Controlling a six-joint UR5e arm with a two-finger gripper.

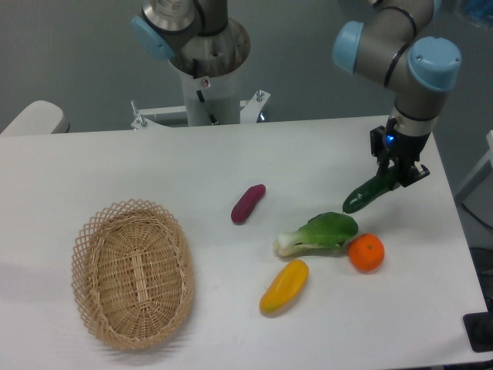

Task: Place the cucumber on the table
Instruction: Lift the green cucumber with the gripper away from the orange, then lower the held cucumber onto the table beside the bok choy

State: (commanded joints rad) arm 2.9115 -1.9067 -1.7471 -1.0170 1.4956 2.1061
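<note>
The gripper [397, 174] is pinching the cucumber [369, 193] by its top end, over the right side of the table [154, 166]. The cucumber is dark green and shiny, and it hangs at a slant: its long side runs from the fingers down and to the left, so the free tip points toward the bok choy [320, 232]. I cannot tell for sure if that low tip is touching the white top or just floating above it (the picture is taken from high up, so the gap is hard to see). The bok choy lies just below and left of the tip, and the orange [367, 252] sits right beside the bok choy. The yellow pepper [284, 286] and the purple sweet potato [248, 203] are farther left, and the wicker basket [132, 273] is well apart on the left side. There are 2 arms here, and just one holds the cucumber. I think the next move is to carry the cucumber left, toward the basket. The tip could bump the bok choy if it slides left.
</note>
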